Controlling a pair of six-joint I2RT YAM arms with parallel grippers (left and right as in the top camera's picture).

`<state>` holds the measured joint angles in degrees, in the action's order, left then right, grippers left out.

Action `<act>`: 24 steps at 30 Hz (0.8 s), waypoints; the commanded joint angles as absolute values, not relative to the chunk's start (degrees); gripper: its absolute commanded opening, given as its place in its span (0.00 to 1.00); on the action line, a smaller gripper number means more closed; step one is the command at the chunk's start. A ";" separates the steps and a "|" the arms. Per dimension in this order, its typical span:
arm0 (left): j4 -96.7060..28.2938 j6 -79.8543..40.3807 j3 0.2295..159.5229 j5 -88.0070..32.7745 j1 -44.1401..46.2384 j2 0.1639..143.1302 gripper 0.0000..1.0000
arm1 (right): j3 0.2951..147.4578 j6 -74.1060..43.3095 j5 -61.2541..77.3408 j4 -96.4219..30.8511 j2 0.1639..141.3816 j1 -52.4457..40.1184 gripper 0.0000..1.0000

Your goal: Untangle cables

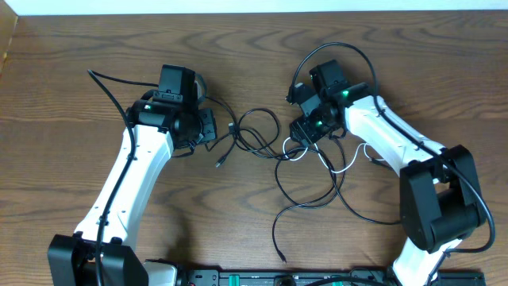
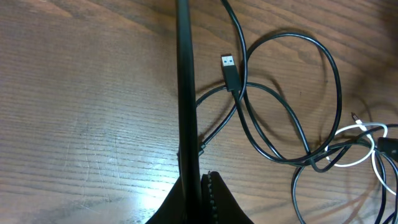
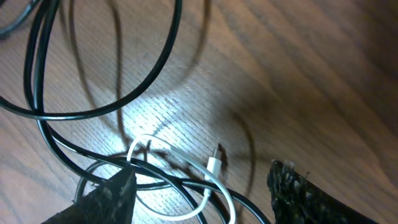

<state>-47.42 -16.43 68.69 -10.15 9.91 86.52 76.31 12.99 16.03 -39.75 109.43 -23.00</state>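
Note:
Several thin black cables [image 1: 262,135] lie tangled in loops at the table's middle, with a white cable [image 1: 295,152] woven in under my right gripper. My left gripper [image 1: 208,125] is shut on a black cable [image 2: 185,93] that runs straight out from its jaws [image 2: 198,186]. A black USB plug [image 2: 229,65] lies beside that cable, and also shows in the overhead view [image 1: 220,162]. My right gripper [image 3: 199,193] is open and low over the tangle. The white cable's plug [image 3: 214,163] and black strands [image 3: 56,112] lie between its fingers.
More black loops trail toward the front, with a free end [image 1: 283,256] near the front edge. Thicker arm wires [image 1: 103,83] [image 1: 349,49] run by the left arm and arc over the right wrist. The wooden table [image 1: 71,159] surrounds everything.

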 commanded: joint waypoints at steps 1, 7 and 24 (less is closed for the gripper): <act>-47.55 -15.44 68.51 -9.56 10.00 86.48 0.08 | 76.03 14.46 15.99 -39.83 110.41 -23.35 0.62; -47.57 -15.44 68.51 -9.56 10.00 86.48 0.08 | 76.01 14.44 15.99 -40.18 112.86 -23.35 0.62; -47.57 -15.44 68.51 -9.56 10.00 86.48 0.08 | 76.42 8.99 8.82 -37.65 114.85 -22.74 0.01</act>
<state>-47.44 -16.40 68.69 -10.15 9.91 86.52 76.23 12.45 11.18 -37.82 114.96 -23.05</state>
